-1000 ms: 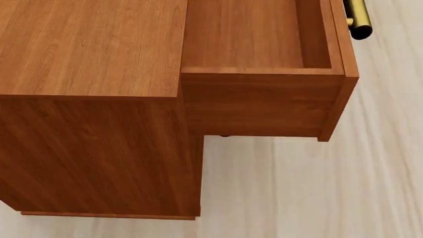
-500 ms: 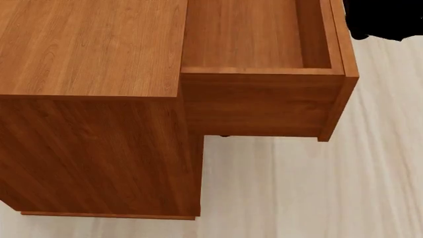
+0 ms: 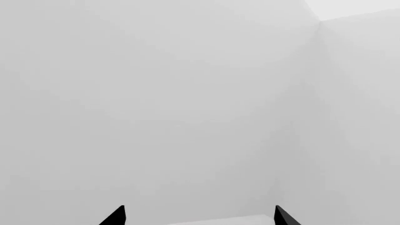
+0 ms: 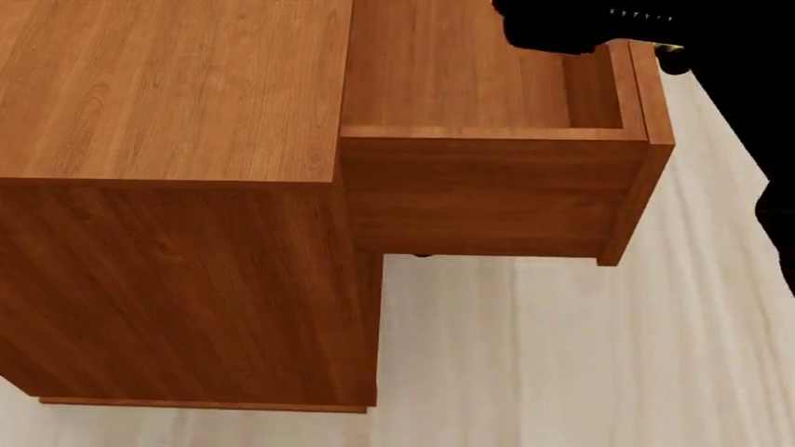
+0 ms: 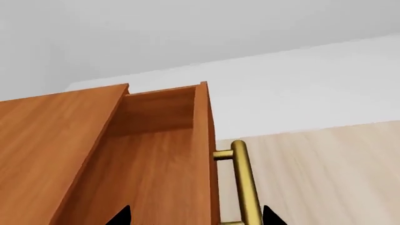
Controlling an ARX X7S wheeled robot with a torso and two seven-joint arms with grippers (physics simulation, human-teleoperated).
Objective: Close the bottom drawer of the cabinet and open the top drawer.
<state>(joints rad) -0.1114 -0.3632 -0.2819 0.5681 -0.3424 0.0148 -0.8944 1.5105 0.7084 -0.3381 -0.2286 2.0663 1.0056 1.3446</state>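
The cabinet (image 4: pixel 174 93) fills the left of the head view, seen from above and the side. Its top drawer (image 4: pixel 497 186) stands pulled out to the right, and its inside shows nothing in it. My right gripper (image 4: pixel 584 23) is a black shape over the drawer's front panel near the brass handle (image 4: pixel 672 56). In the right wrist view the open right gripper (image 5: pixel 196 218) straddles the front panel (image 5: pixel 203 154) and the brass handle (image 5: pixel 245 183). My left gripper (image 3: pixel 198 216) is open and faces a bare grey wall. The bottom drawer is hidden.
Pale wood-look floor (image 4: pixel 572 354) lies to the right of and below the cabinet. A grey wall (image 5: pixel 250 28) stands behind the cabinet. The right arm's black bulk (image 4: pixel 776 214) shows along the head view's right edge.
My right arm has come in from the upper right and now covers part of the drawer's front panel and most of the brass handle. The cabinet and drawer have not moved.
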